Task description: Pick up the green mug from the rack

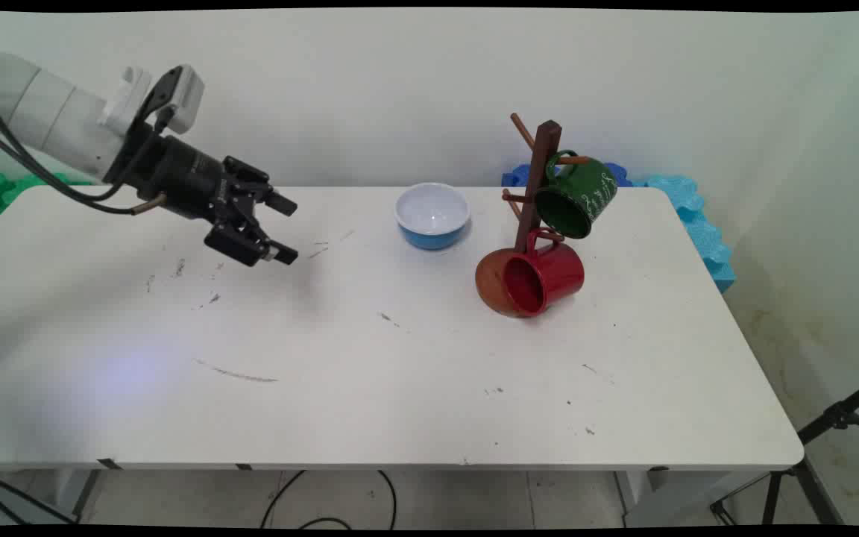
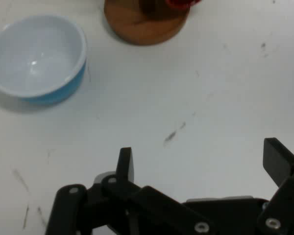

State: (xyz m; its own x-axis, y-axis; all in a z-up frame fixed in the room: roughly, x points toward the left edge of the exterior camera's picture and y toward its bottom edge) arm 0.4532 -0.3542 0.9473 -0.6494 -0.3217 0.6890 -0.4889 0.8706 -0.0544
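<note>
Hovering over the left half of the desk (image 1: 370, 388), your gripper (image 1: 285, 229) points toward the right, its fingers (image 2: 125, 164) spread wide with nothing between them and nothing touching them. Under and just ahead of the fingers you have only bare white surface with a few dark scuffs. Past that, the nearest thing along the way the fingers point is the bowl (image 1: 432, 215), white inside and blue outside, sitting upright with its mouth open to the ceiling; in the main view it lies to the right of the gripper and a little toward the wall, well apart from it, and in the hand view it sits at upper left (image 2: 37, 59), so it is off to one side of the fingers' line rather than dead ahead. Farther on stands the wooden mug tree (image 1: 541, 179) on its round brown base (image 2: 144, 22), which the hand view shows near the top edge, closer to the fingers' centre line than the bowl. A red mug (image 1: 545, 277) hangs low on the tree, its mouth facing you and its body down by the base, and a green mug (image 1: 577, 195) hangs from an upper peg, tilted, farthest of all from the gripper.
</note>
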